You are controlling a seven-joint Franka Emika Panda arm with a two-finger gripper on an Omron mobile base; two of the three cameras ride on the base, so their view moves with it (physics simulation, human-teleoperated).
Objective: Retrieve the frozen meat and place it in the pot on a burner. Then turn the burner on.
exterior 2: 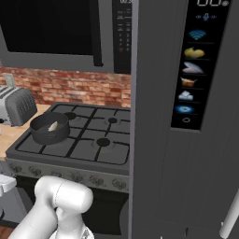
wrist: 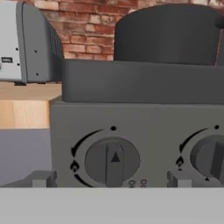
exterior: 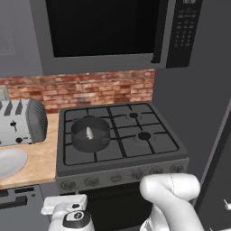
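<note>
The dark grey pot point(exterior: 90, 143) stands on the front left burner of the stove; the pot hides that burner's cap, and black grate bars point(exterior: 67, 135) show around it. Inside the pot lies the frozen meat point(exterior: 89, 133), a small pale sliver, which also shows in the right base view point(exterior 2: 53, 126) within the pot point(exterior 2: 46, 135). My gripper point(wrist: 110, 179) is open, low in front of the stove's control panel. Its fingertips point(wrist: 41, 178) flank the leftmost knob point(wrist: 111, 159) without touching it. The pot point(wrist: 168, 35) rises above the panel in the hand view.
A second knob point(wrist: 210, 157) sits to the right of the first. A silver toaster point(exterior: 22, 122) and a white plate point(exterior: 9, 162) stand on the wooden counter left of the stove. A microwave point(exterior: 103, 27) hangs above, and the tall fridge point(exterior 2: 186, 116) walls the right side.
</note>
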